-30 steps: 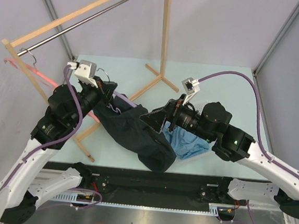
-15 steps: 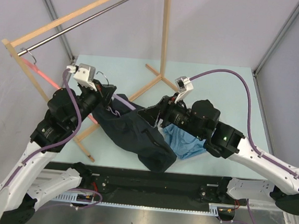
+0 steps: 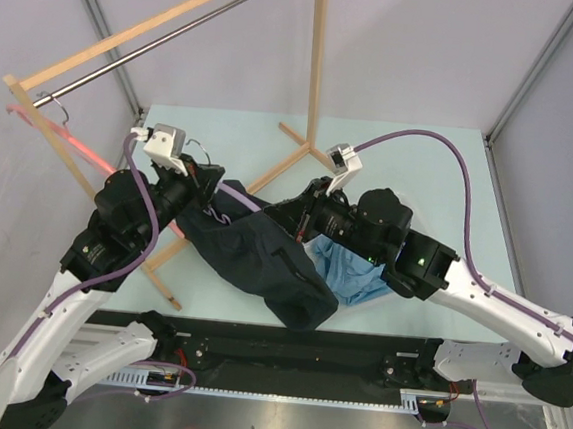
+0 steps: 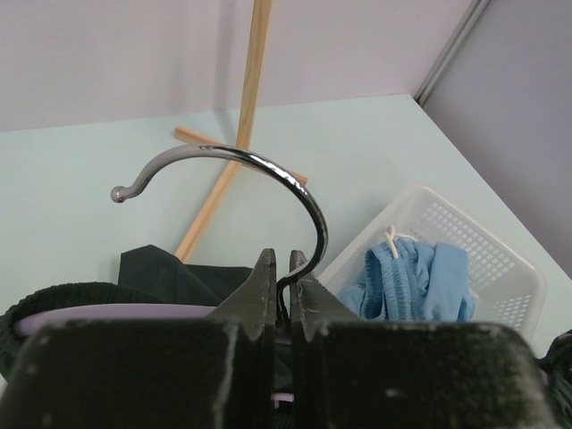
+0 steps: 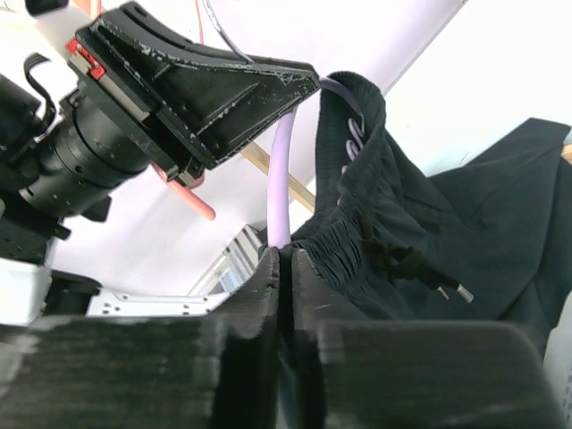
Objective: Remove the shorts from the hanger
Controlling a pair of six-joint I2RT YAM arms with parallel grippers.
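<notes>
Left hand [image 4: 284, 268] clamped the hanger hook [image 4: 268, 165], steadying it; right hand [image 5: 284, 264] pinched the dark shorts [image 5: 465, 206] at the waistband between its fingertips, apparently to pull.

- The dark shorts [image 3: 262, 263], navy-black and the larger pair, are hung by their gathered elastic waistband over one arm of the hanger [image 5: 282, 170]. A drawstring is seen dangling at the waistband. The cloth is draped slantwise from that arm down toward the near right, with its lower end bunched.
- The hanger is lavender and is topped by a curved chrome hook [image 4: 268, 170].
- The light blue shorts [image 4: 416, 277] are off the hanger. They are crumpled into a heap inside a white perforated basket [image 4: 500, 259], just beside the dark pair's lower end.
</notes>
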